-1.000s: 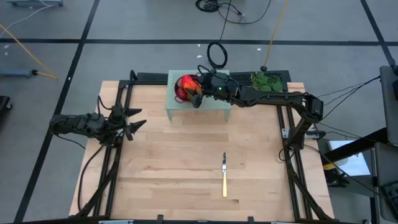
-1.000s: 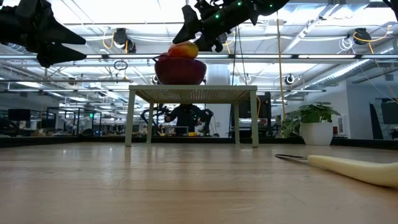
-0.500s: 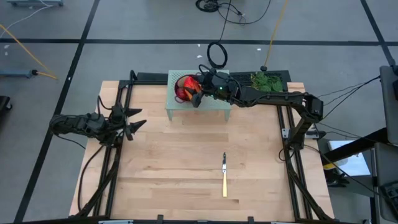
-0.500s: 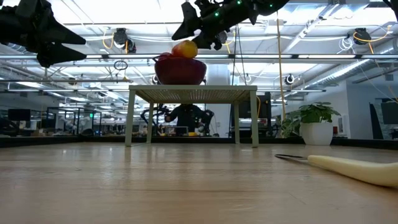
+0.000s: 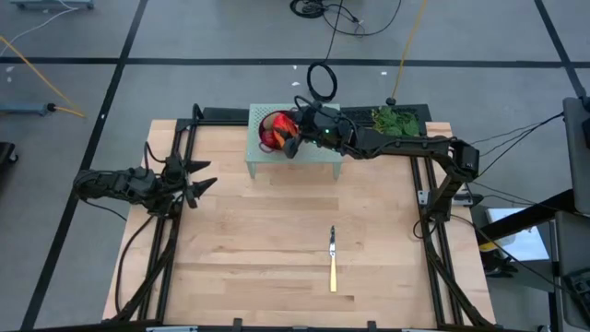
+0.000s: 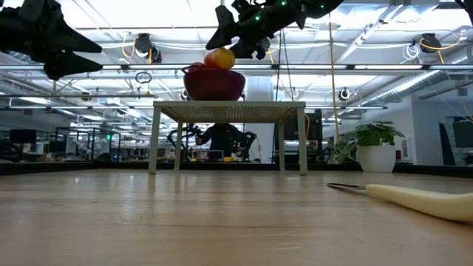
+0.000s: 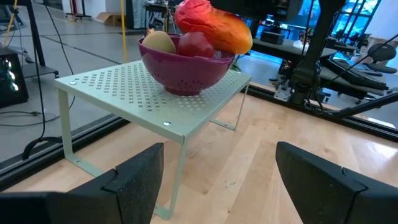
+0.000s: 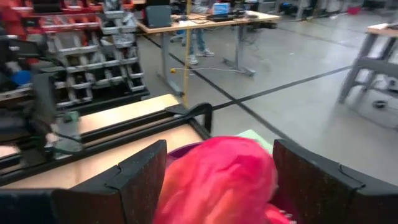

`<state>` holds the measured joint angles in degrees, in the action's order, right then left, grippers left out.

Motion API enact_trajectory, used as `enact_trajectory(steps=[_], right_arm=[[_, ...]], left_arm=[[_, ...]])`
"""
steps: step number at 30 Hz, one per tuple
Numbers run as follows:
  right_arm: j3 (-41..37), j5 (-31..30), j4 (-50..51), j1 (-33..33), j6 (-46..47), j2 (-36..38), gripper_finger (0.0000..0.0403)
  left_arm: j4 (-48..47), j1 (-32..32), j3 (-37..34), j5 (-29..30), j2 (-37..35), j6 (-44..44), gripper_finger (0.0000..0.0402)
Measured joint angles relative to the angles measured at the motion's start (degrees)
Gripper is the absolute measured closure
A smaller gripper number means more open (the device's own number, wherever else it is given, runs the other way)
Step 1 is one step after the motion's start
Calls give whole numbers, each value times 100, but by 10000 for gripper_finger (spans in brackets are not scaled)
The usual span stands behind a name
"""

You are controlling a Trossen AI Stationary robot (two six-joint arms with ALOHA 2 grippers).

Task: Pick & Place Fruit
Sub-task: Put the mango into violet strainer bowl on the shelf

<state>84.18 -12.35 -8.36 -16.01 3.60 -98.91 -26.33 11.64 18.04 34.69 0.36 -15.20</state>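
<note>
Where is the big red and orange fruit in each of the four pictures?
High view: the red-orange fruit sits in the bowl near the table's far edge, by the right gripper.
Low view: it pokes above the purple bowl, upper middle.
Left wrist view: top centre, lying on the other fruit.
Right wrist view: bottom centre, between the open fingers.
Shared landmark: the pale green perforated stand under the bowl.
</note>
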Motion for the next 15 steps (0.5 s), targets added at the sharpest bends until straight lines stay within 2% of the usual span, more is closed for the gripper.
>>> enact_trajectory(steps=[15], right_arm=[[0, -156, -50, -2, -151, 0, 114]], left_arm=[[0, 0, 0, -2, 0, -1, 92]])
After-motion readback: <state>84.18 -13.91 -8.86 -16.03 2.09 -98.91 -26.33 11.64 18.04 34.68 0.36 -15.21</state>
